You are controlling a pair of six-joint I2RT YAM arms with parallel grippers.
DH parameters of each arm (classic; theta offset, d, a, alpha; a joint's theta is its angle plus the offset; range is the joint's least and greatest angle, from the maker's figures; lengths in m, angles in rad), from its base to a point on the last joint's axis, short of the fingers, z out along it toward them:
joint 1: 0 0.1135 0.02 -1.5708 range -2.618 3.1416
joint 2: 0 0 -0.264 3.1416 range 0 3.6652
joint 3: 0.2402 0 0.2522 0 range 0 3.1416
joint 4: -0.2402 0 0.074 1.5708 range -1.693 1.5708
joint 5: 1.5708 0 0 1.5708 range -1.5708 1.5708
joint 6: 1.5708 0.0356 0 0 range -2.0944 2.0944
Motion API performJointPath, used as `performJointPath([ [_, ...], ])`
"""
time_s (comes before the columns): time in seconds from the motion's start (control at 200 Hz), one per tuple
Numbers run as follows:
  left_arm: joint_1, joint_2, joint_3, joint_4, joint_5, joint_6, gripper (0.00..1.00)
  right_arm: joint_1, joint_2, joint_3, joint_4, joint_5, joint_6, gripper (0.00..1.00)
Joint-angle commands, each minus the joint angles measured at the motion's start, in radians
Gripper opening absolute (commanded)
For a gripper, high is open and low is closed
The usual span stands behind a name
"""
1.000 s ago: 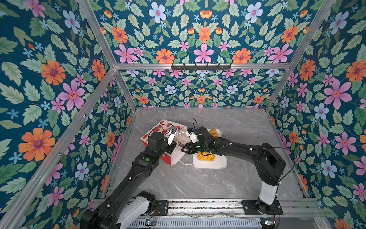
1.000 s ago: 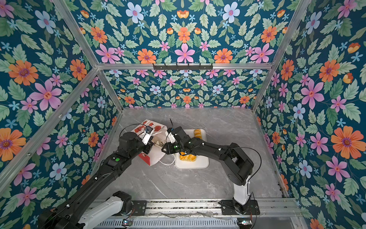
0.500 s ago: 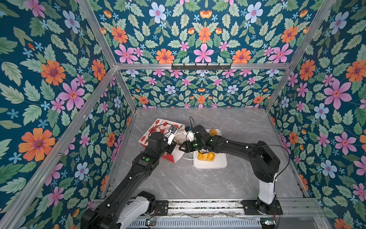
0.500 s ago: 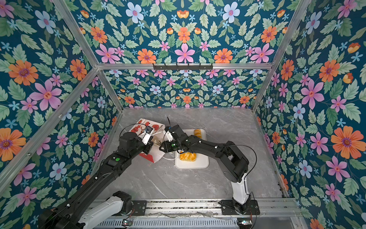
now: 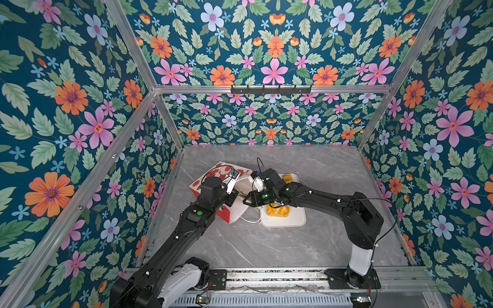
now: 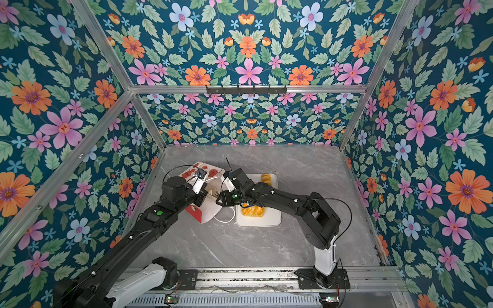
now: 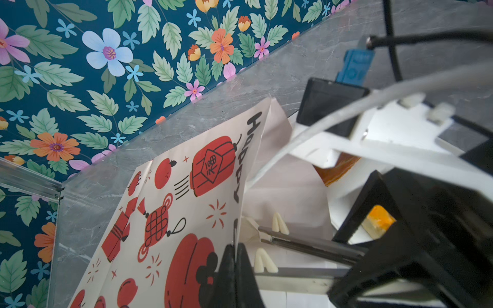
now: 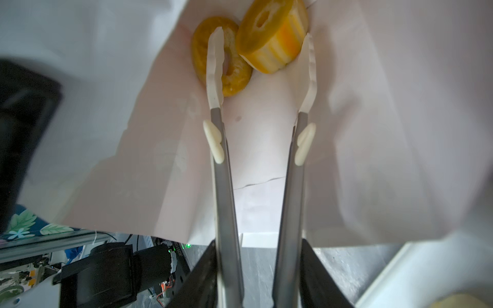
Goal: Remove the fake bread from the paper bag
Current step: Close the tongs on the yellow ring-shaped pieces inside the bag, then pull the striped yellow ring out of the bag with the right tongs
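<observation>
Just behind the right gripper, under its arm, a white tray holds a loaf, already out. The jaws themselves are pinched on a pair of tongs. Right ahead of them is the mouth of the paper bag, lying on its side w/ its long axis running away from those jaws. The left gripper has its jaws shut tight on the mouth's edge, holding it open. Further in, the tong tips stand apart. Deep in the bag, at the tips, sits more fake bread: a flat ring crossed by one tip (touching or not, can't tell) & a striped roll btwn the tips, leaning on the ring. Roll's a short stub, holed face turned up & to the left, so its axis runs slantwise across the tongs. Prob light, hard & glossy, so slippery. I'd squeeze it across the striped side wall, not the rim.
</observation>
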Motion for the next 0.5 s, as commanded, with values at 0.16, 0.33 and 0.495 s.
performJointPath([
  [0.16, 0.000, 0.016, 0.033, 0.016, -0.007, -0.035, 0.00, 0.008, 0.015, 0.014, 0.044, 0.032, 0.050, 0.45],
  [0.33, 0.000, 0.028, 0.040, 0.011, -0.001, -0.045, 0.00, 0.010, 0.028, 0.017, 0.067, 0.046, 0.070, 0.45],
  [0.495, -0.002, 0.032, 0.042, 0.011, 0.013, -0.052, 0.00, 0.009, 0.052, 0.030, 0.083, 0.061, 0.083, 0.45],
])
